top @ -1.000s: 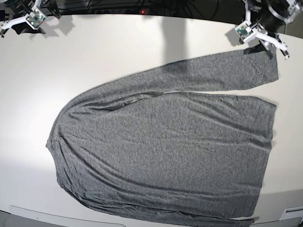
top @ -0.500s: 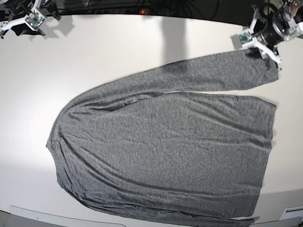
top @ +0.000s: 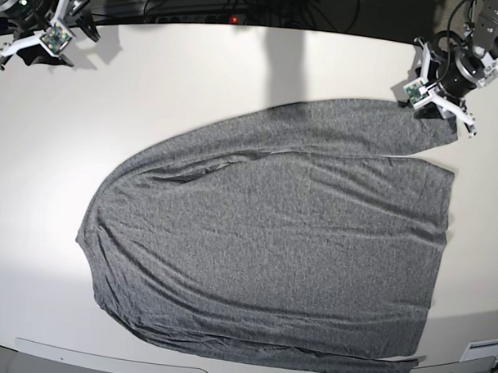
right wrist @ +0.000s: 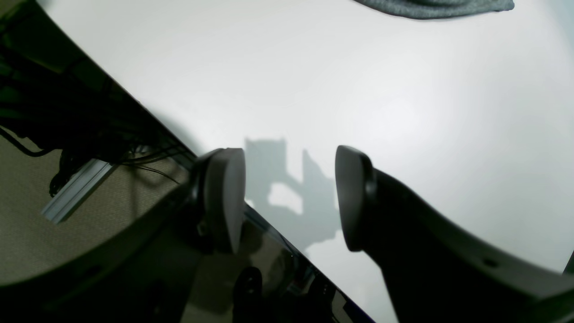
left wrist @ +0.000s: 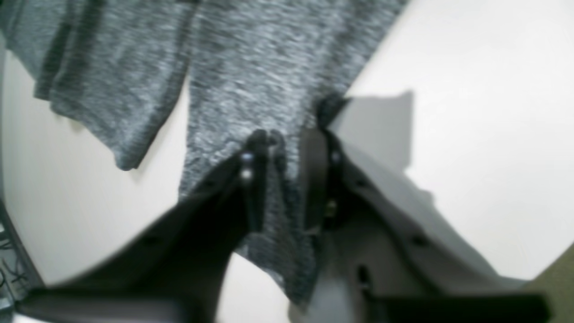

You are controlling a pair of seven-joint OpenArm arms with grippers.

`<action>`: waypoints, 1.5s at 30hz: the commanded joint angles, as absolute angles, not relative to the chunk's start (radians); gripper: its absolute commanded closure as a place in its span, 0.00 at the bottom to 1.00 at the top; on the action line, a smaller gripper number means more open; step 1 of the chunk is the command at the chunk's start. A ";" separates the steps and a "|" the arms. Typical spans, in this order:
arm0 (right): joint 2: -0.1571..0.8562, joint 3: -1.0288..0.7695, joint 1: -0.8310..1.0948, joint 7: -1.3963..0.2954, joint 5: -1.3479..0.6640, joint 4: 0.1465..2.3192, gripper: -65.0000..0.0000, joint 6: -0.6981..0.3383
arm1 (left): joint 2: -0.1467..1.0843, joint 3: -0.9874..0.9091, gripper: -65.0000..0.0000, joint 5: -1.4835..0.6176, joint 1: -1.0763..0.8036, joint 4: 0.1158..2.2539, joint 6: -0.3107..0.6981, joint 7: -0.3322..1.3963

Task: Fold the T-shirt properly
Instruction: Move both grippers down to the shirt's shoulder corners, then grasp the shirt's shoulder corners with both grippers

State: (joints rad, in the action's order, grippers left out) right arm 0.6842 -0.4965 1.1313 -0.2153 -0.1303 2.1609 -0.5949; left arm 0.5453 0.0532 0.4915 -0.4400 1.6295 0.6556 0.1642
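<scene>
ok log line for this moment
left gripper: closing on T-shirt sleeve end | right gripper: open over table, clear of cloth

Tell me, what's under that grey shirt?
The T-shirt lies spread flat on a white table, which shows all around it. Whatever the cloth covers is hidden. At one sleeve end, the left gripper has cloth between its fingers.

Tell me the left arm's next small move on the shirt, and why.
Probably finish closing, then lift slightly. The left gripper straddles the sleeve end with cloth between its narrowed jaws, but a firm pinch isn't clear. The T-shirt lies flat and unfolded; the right gripper is open, away from it.
</scene>
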 commanded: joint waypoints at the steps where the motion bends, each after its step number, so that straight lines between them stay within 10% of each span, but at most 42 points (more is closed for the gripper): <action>1: 0.693 -0.504 1.142 -0.198 -0.135 2.177 0.50 -0.584 | 0.554 0.055 0.89 0.531 -0.455 1.609 0.698 0.283; 15: 0.715 -0.452 1.011 -0.179 0.029 2.177 0.50 -0.590 | 0.554 0.055 1.00 0.329 -0.457 1.612 0.698 0.207; 45: 0.742 0.419 0.077 -0.252 0.412 1.559 0.50 -0.614 | 0.554 0.055 1.00 0.256 -0.457 1.612 0.698 0.208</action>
